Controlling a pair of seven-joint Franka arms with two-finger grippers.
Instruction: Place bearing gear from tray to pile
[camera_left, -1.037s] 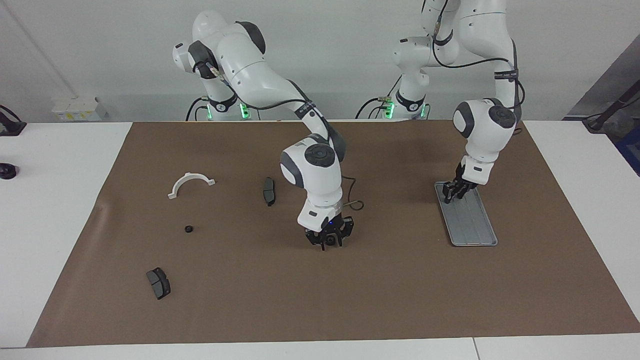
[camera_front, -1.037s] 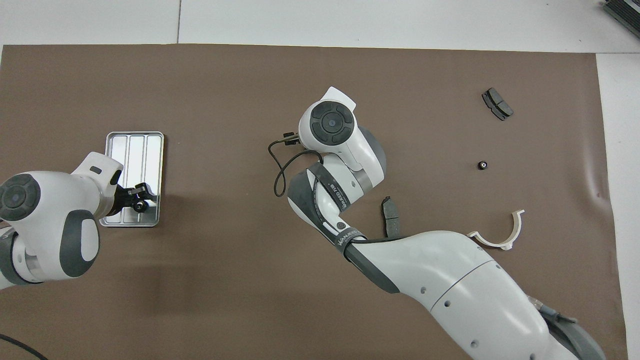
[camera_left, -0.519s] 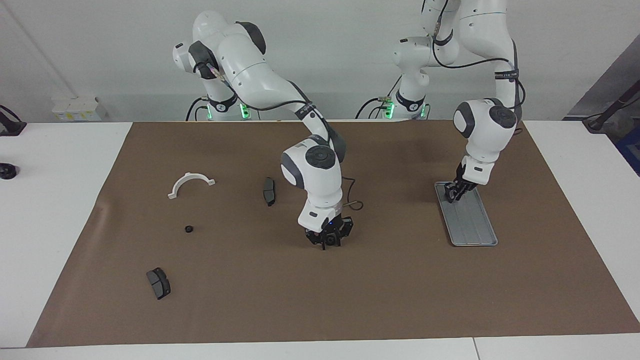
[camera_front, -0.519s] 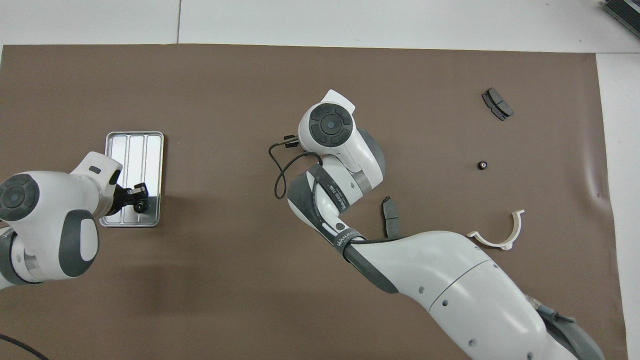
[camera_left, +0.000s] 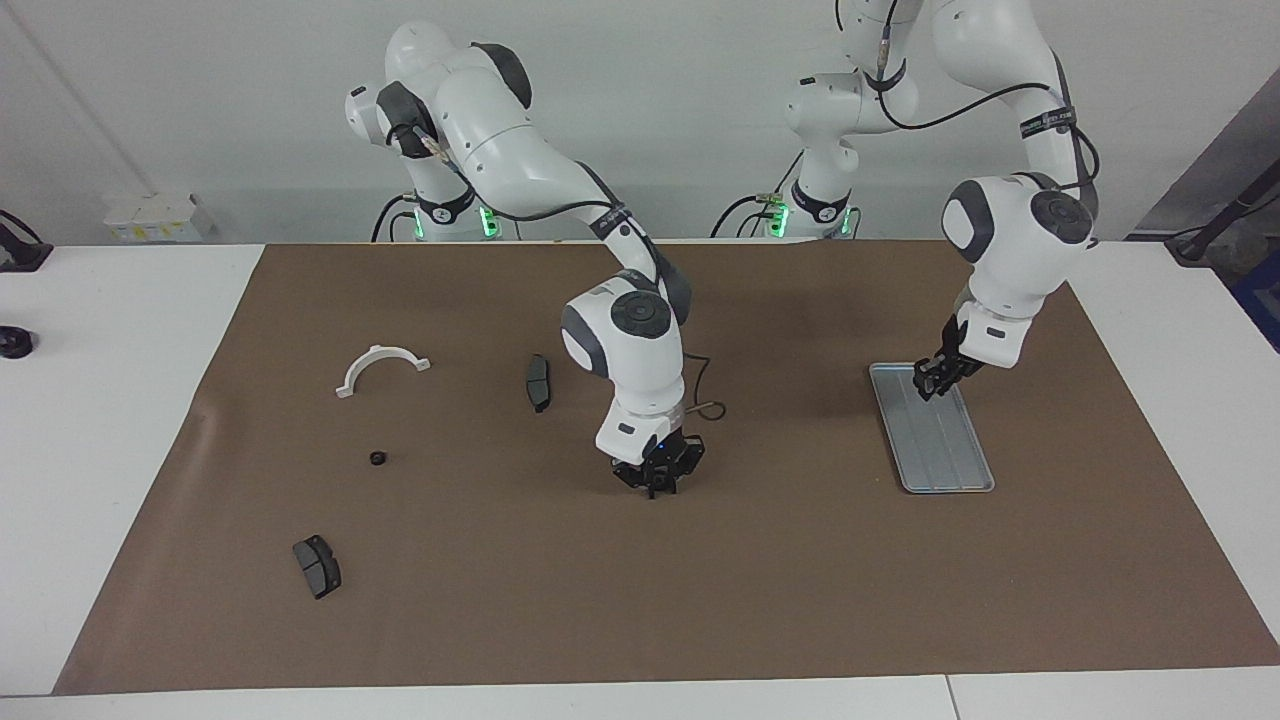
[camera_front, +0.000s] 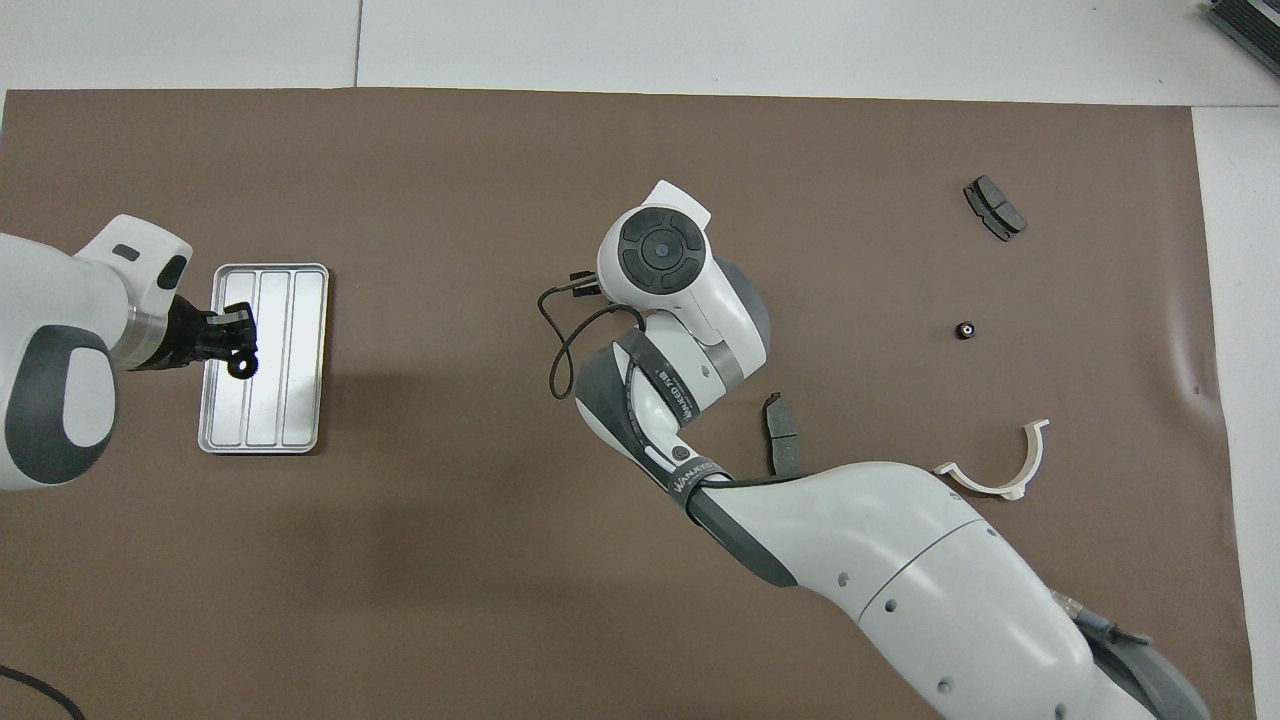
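Nearest the robots, at the left arm's end of the table: a fresh clench by the left gripper (camera_left: 936, 382) on the bearing gear (camera_front: 240, 367), a small dark ring hanging at the fingertips over the tray (camera_left: 947, 450). A second ago, partly open and low on the tray's near end; now shut, raised and carried a little way along the tray. Looks like pickup done and the tray left bare, with the whole carry to the pile yet to come. Toward the right arm's end, about as near the robots: the white bracket (camera_left: 382, 363), lying flat, and beside it, more toward the middle, the nearer brake pad (camera_left: 538, 382), tucked close by the right arm. Over the middle of the mat, low: the right gripper (camera_left: 655, 487), hardly moved, nothing seen in it; clenched or released cannot be told. Squarely between tray and pile, so probably the one obstacle to a straight carry; best to pass around it, or to hand over there. Farther out, on the mat: a second small dark ring (camera_left: 377, 458), apart from the bracket. Farthest of all: the other brake pad (camera_left: 317, 566), well apart from the rest.
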